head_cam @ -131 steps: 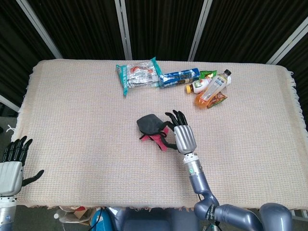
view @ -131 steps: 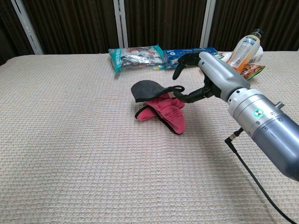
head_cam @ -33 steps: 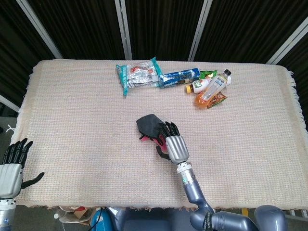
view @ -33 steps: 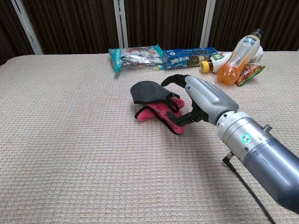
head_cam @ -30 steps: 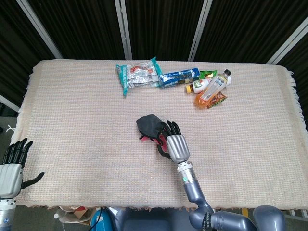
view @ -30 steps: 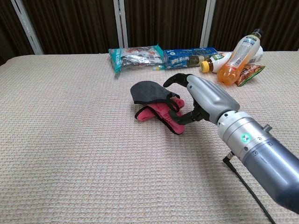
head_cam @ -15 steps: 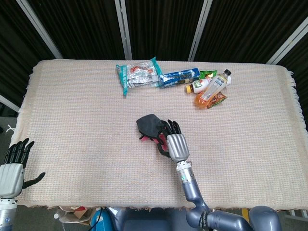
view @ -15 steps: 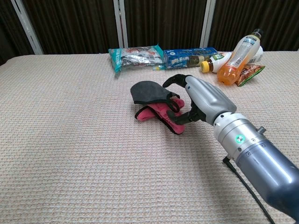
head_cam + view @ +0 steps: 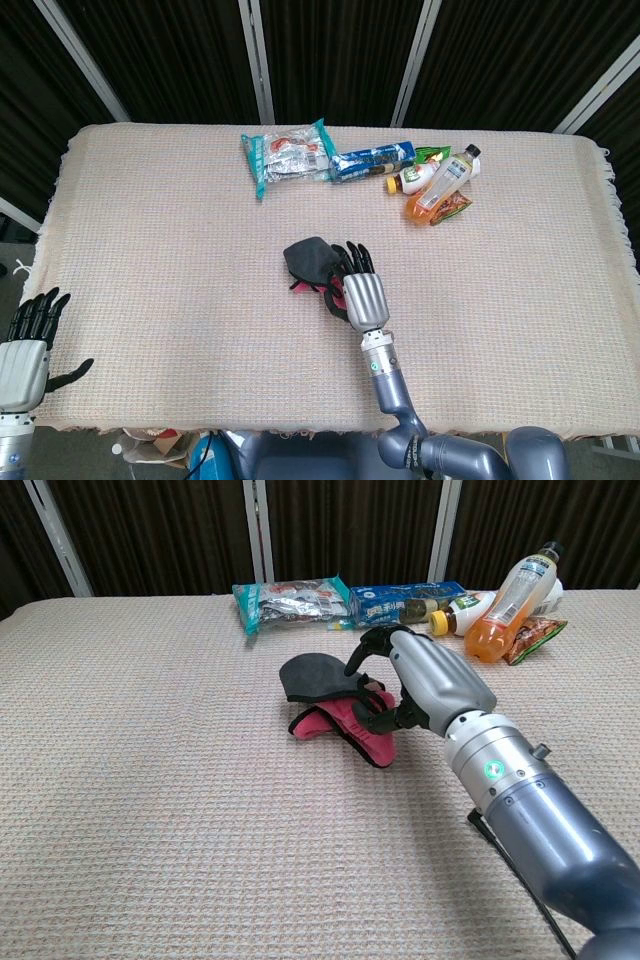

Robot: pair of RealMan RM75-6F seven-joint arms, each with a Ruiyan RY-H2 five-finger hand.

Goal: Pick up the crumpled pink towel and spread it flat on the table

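Table [image 9: 150, 250] with its woven beige cover fills both views. Pink towel [image 9: 345, 720] sits mid-table, bunched: a dark grey flap [image 9: 315, 675] folded up over the top, pink folds with dark edging underneath, lower end trailing toward me. Not spread anywhere.

My right hand [image 9: 425, 685] is at the towel's right side. Thumb hooks under onto the pink fold, the other fingers [image 9: 362, 650] arch over the grey flap. Chest view shows contact at the pink part; whether the fold is actually pinched, I cannot tell. My left hand [image 9: 28, 350] hangs off the near left corner of the table, fingers apart, holding nothing.

Far edge: snack packets [image 9: 288, 152], a blue packet [image 9: 372, 160], two bottles [image 9: 440, 182].

Versus 0.5 s ago: right hand has shifted slightly down and in toward the towel, fingers arch over the flap. Towel shape and position unchanged. Left hand same.
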